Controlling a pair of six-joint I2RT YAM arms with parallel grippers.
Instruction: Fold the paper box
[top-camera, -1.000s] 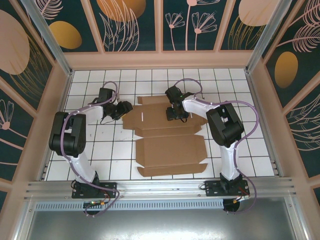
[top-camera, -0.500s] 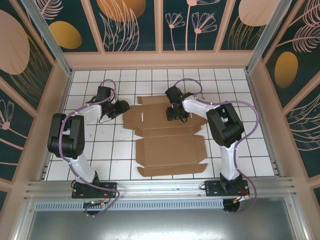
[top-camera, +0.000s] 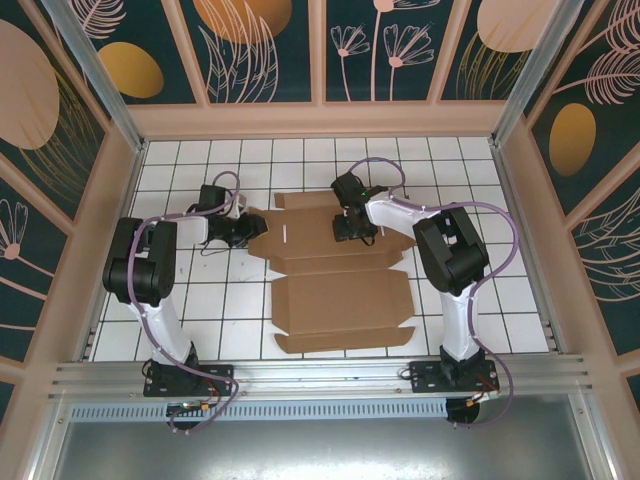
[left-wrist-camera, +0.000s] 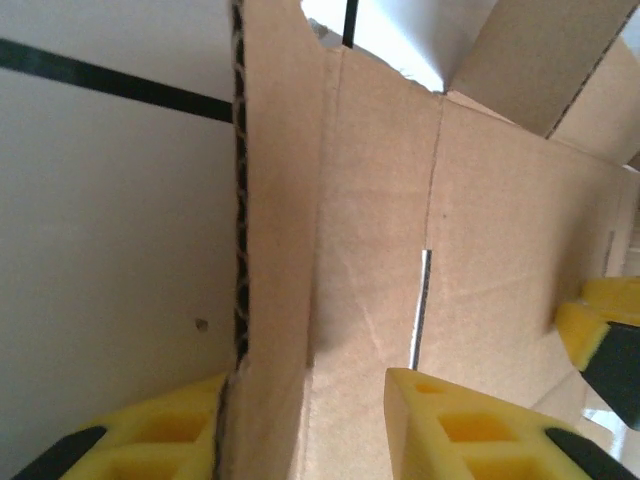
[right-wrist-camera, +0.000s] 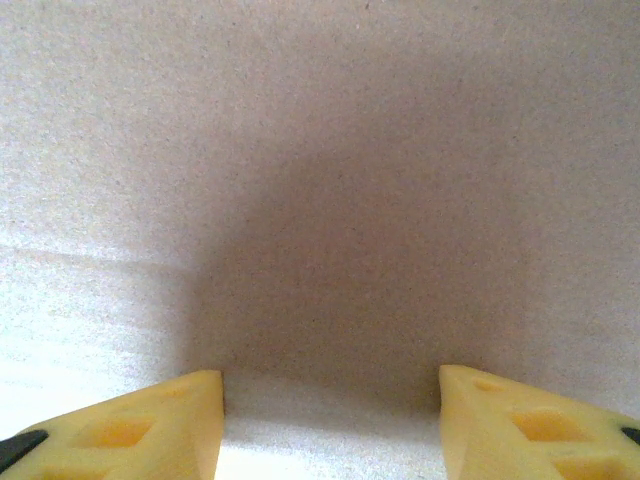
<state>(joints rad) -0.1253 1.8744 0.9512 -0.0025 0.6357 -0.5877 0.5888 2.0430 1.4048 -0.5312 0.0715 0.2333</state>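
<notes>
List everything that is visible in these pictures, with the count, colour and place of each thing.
Die-cut cardboard sheet with flaps and slots: one, plain brown, unfolded in the middle of the table.
Tiled table top: one, white with black grid lines, under the sheet.
Printed wall panels: several, dark teal with orange and pink plant shapes, around the table.
Metal rails: a few, silver, along the near edge.
Robot arms: two, black and white, left arm and right arm.
Left gripper: one, yellow fingers, open around the sheet's left flap.
Right gripper: one, yellow fingers, open, down at the sheet's far panel.
</notes>
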